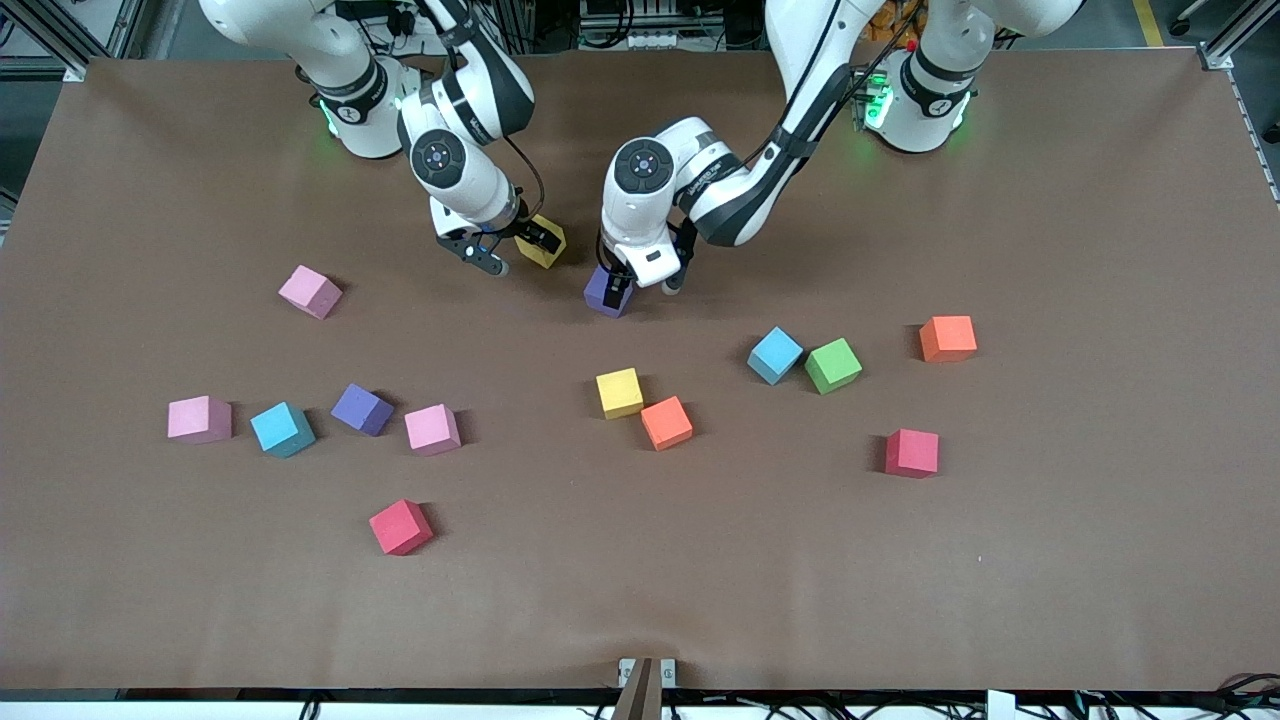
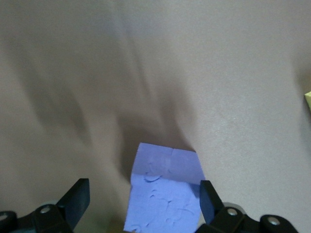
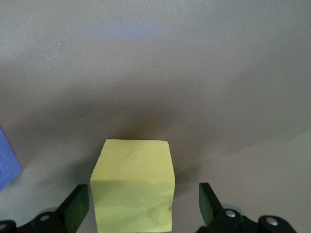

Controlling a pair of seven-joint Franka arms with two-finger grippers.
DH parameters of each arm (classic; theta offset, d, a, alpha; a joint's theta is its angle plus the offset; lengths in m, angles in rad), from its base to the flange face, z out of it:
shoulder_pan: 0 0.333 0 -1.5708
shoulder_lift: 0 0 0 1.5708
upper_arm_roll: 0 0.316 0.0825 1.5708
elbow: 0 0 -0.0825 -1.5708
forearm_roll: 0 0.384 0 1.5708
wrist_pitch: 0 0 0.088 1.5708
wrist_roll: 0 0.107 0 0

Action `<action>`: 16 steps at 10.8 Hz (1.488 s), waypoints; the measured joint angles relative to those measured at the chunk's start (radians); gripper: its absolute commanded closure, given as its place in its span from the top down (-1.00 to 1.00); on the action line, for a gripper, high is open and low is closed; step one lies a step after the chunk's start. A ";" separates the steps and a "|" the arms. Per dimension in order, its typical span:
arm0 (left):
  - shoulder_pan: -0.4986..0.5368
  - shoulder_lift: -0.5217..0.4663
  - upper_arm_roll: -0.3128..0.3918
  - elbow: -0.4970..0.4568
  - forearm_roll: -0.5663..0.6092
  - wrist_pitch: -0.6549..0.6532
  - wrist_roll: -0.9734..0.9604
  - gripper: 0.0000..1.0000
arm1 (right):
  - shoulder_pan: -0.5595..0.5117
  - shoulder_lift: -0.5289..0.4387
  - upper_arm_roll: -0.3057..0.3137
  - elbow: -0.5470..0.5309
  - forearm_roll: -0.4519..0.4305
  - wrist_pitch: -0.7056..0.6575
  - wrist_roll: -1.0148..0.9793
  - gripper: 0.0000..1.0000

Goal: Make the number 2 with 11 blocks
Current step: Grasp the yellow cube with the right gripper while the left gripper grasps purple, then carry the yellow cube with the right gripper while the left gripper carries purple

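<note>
- Desk (image 1: 1050,560) is showing plain brown.
- Blocks are showing yellow (image 1: 619,392), purple (image 1: 361,409), light blue (image 1: 775,355), red (image 1: 912,452), green (image 1: 832,365), pink (image 1: 310,291), orange (image 1: 947,338).

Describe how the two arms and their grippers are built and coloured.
Both arms are glossy white with black joint bands, round black caps and green lights at the bases. Black cables run along them. The left gripper and right gripper carry short black fingers on black mounts with silver screws.
</note>
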 measured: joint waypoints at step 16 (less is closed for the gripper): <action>-0.010 0.065 0.019 0.081 0.042 -0.031 -0.096 -1.00 | 0.194 -0.061 0.000 -0.021 -0.005 0.104 -0.345 -0.20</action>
